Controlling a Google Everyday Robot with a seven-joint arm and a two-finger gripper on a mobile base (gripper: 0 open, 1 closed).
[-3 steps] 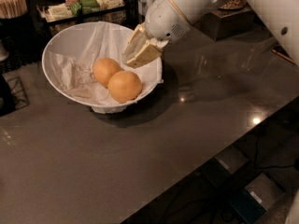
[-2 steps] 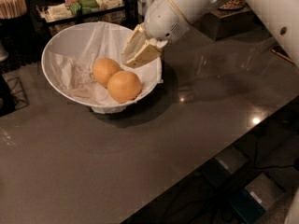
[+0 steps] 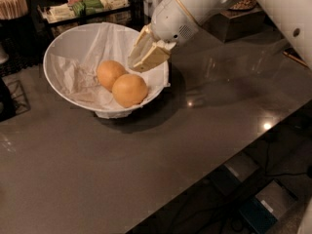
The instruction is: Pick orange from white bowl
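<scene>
Yellow-orange and smooth, the orange (image 3: 129,90) is seen as a round, plain fruit with a matt skin on which no mark can be noticed; a soft light is caught on its upper side. It is lying inside the white bowl (image 3: 58,52), in the front right part, on the crumpled white paper (image 3: 78,77) by which the bowl is lined. It is touched on its back left side by the smaller orange (image 3: 110,73), which is a little paler and is placed nearer to the middle of the bowl. The bowl is wide and shallow, with sloping walls, and it is set on a dark grey, slightly shiny table (image 3: 146,150). The gripper (image 3: 138,67) is held above the right rim of the bowl, just above and behind the orange and not touching it; its two cream-coloured fingers are pointed down to the left, widely parted, and nothing is grasped between them. It is carried by a white arm (image 3: 195,9) that comes in from the upper right. Behind the bowl, a tray (image 3: 87,6) with small packets and a holder of wooden sticks (image 3: 12,4) can be seen.
</scene>
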